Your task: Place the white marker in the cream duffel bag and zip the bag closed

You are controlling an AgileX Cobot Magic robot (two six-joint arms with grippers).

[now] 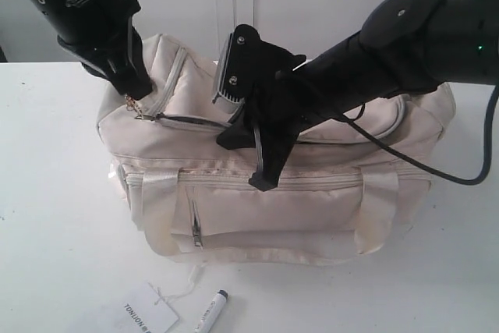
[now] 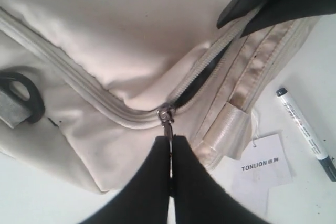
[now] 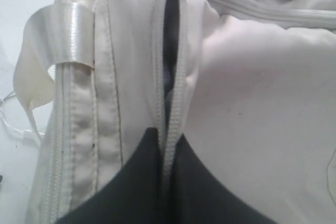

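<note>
The cream duffel bag (image 1: 273, 200) lies on the white table, and its top zipper (image 1: 195, 122) gapes as a dark slit. At the bag's left end, my left gripper (image 1: 134, 93) is shut on the metal zipper pull (image 2: 167, 116). My right gripper (image 1: 263, 179) reaches over the middle of the bag and is shut on both zipper edges (image 3: 181, 93) of the opening. The white marker (image 1: 210, 311) with its dark cap lies on the table in front of the bag, apart from both grippers. It also shows in the left wrist view as the marker (image 2: 307, 127).
A white paper tag (image 1: 148, 316) printed TONLION lies beside the marker, tied by a thin string. The satin strap handles (image 1: 156, 200) hang down the bag's front. A black cable (image 1: 437, 169) trails over the bag's right end.
</note>
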